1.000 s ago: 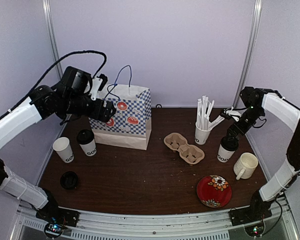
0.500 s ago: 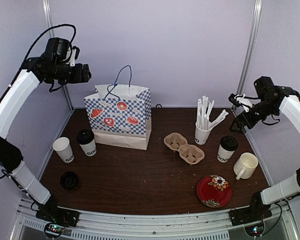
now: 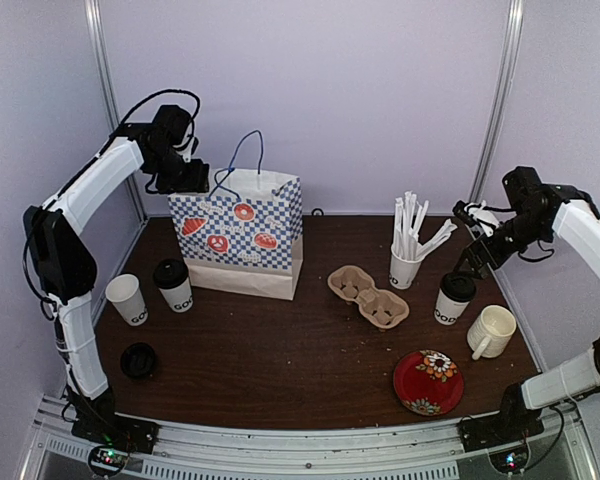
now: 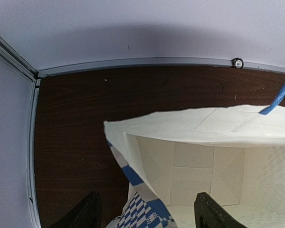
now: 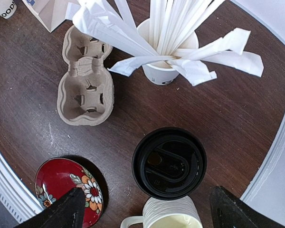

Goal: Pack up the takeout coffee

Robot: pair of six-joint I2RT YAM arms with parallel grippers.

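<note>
Coffee not packed yet: we count three cups, all standing on the worktop (image 3: 280, 350).

- Far left: open cup (image 3: 128, 299), no lid on. Just beside it, left lidded cup (image 3: 174, 286).
- Right side: right lidded cup (image 3: 453, 298), near the stirrer cup (image 3: 408, 262) and just beside the mug (image 3: 492, 331).
- Loose lid (image 3: 138, 360): one, lying flat at front left, apart from the open cup. We judge it belongs on that cup.
- Bag (image 3: 242, 235): one, upright at back left, mouth open. The left wrist view looks inside and shows only pale paper, no cup.
- Carrier (image 3: 368, 295): one, mid-worktop, wells empty.
- Plate (image 3: 429, 381): one, front right. Mug: one. Stirrer cup: one, its bundle too crowded to count.

Left tool (image 4: 147, 204) hangs over the bag's mouth with its fingers spread and the bag's rim between them. Right tool (image 5: 147, 194) hovers above the right lidded cup, fingers wide apart, gripping nothing and clear of the lid.

Done so far: nothing that we can see. Left, by our reckoning: cap the open cup, then get all three cups into the carrier or the bag.
</note>
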